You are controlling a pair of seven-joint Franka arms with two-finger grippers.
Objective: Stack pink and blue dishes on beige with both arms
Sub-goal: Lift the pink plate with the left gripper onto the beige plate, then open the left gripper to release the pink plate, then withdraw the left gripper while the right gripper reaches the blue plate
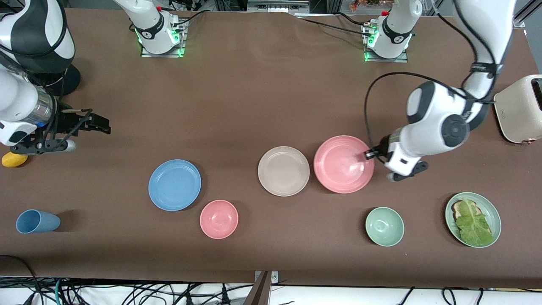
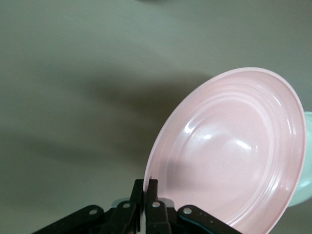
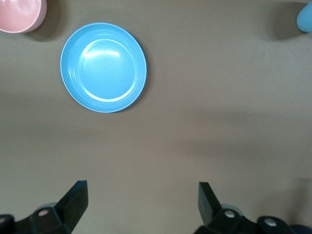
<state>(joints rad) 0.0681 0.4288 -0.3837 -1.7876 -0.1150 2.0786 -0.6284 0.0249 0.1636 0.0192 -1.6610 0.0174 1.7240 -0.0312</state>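
Above the brown worktop, mid-row, pink plate hangs tilted, its rim toward the left arm's end pinched by the left end effector; fingers clamped tight on the rim edge, plate lifted clear of the surface per left wrist view, shadow under it. Beige plate lies flat just beside the pink plate, toward the right arm's end, rims nearly touching in the front view. Blue plate lies flat further toward the right arm's end, well apart from beige, untouched. Left arm reaches down from its base, elbow high, wrist well above the worktop and pointing steeply down, black cable looping above it. Right end effector hangs over bare worktop near the right arm's end, fingers spread wide, nothing held; right wrist view shows blue plate off from its open fingertips, not between them. Right arm waits, forearm folded, wrist pointing down. Other stuff: pink bowl nearer the front camera than the blue plate, blue cup on its side, green bowl, green plate with lettuce on bread, toaster, yellow object under the right arm.
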